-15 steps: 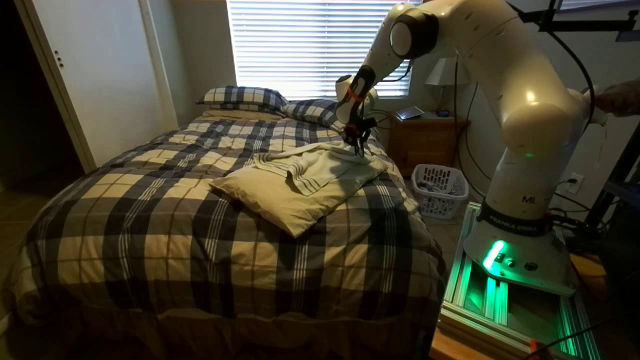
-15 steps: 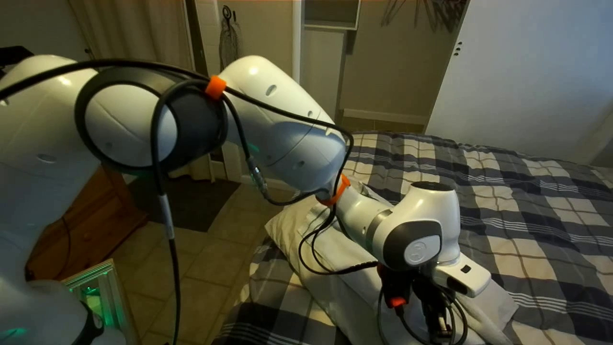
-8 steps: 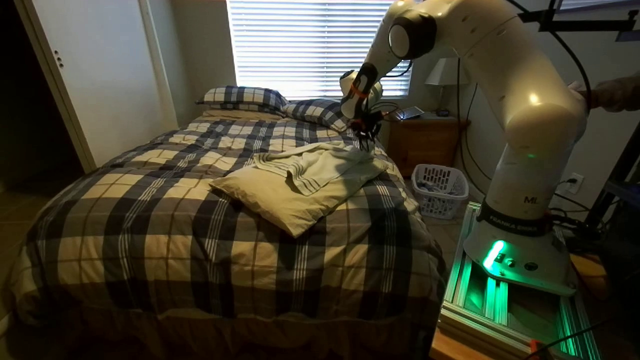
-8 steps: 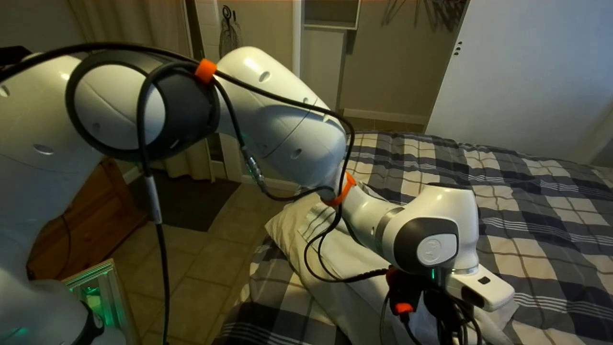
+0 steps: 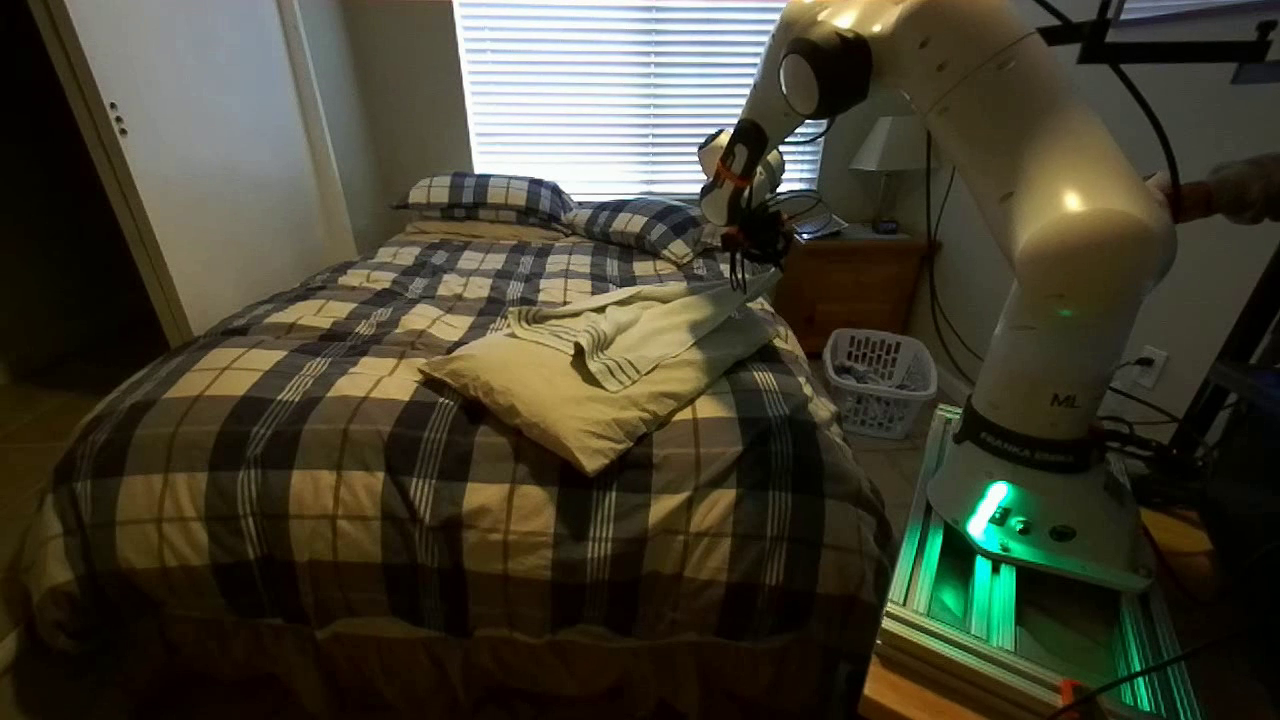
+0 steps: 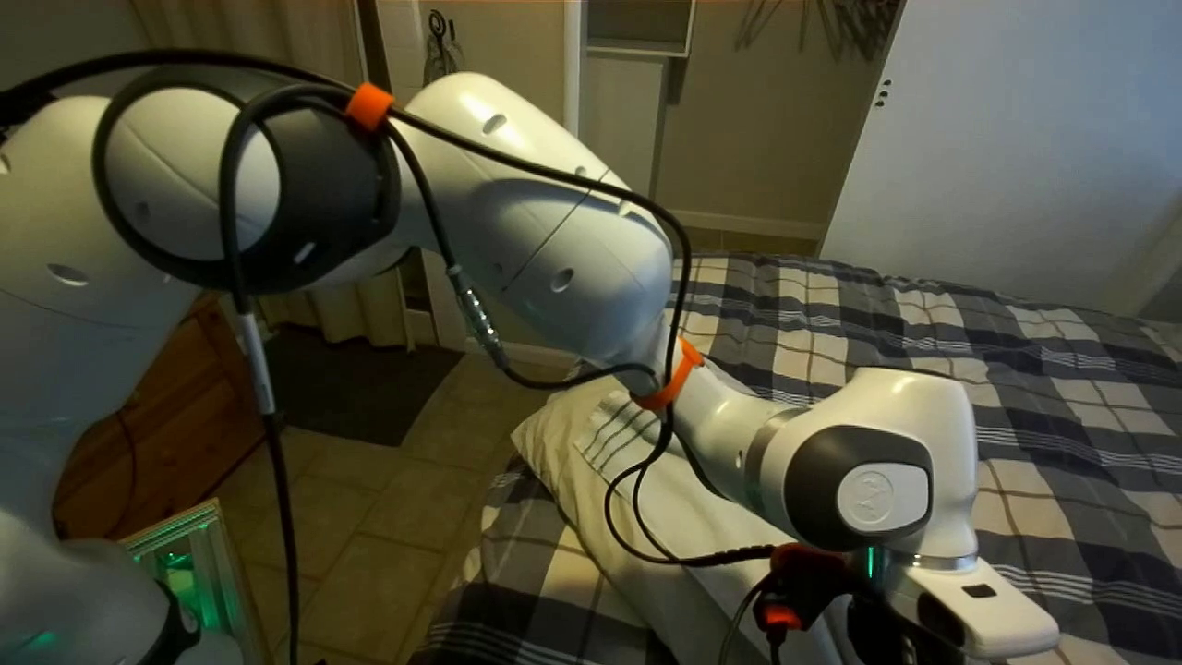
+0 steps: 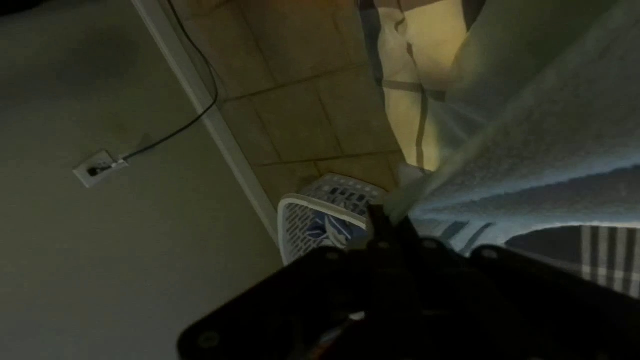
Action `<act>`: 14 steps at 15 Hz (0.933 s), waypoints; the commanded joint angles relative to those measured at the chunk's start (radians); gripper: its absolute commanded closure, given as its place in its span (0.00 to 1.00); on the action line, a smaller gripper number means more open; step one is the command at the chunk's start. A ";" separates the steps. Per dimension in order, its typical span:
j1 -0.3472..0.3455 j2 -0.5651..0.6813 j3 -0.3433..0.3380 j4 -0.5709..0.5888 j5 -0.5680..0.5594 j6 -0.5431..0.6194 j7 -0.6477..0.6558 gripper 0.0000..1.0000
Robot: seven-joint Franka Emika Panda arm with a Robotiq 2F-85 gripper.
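Plaid bed (image 5: 330, 430) w/ pillow (image 5: 540, 400) under striped towel (image 5: 630, 335), 1 towel end tight in closed gripper (image 7: 394, 217), laundry bskt (image 5: 880, 415) nearby.

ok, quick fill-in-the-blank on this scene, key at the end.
1. The black two-finger gripper pinches a pale cloth towel patterned with dark ____.
2. The cream fabric pillow under part of the towel rests on a plaid-covered ____.
3. The light strip on the white robot base glows ____.
Missing words: stripes; bed; green.
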 commanded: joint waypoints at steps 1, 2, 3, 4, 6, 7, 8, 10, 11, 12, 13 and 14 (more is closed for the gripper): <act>0.027 -0.021 -0.026 -0.041 -0.051 -0.034 0.099 0.99; 0.032 -0.027 -0.026 -0.048 -0.062 -0.014 0.118 0.72; 0.049 -0.035 -0.028 -0.057 -0.082 0.001 0.135 0.70; 0.074 -0.049 -0.029 -0.064 -0.108 0.008 0.151 0.65; 0.127 -0.072 -0.031 -0.068 -0.167 0.003 0.177 0.50; 0.157 -0.091 -0.020 -0.069 -0.194 -0.015 0.179 0.44; 0.187 -0.108 -0.010 -0.073 -0.221 -0.022 0.184 0.36; 0.233 -0.145 0.031 -0.076 -0.248 -0.061 0.168 0.22; 0.252 -0.164 0.057 -0.082 -0.259 -0.076 0.156 0.16; 0.270 -0.178 0.077 -0.083 -0.274 -0.095 0.159 0.09; 0.272 -0.201 0.116 -0.091 -0.275 -0.103 0.139 0.02; 0.271 -0.218 0.156 -0.101 -0.273 -0.103 0.120 0.00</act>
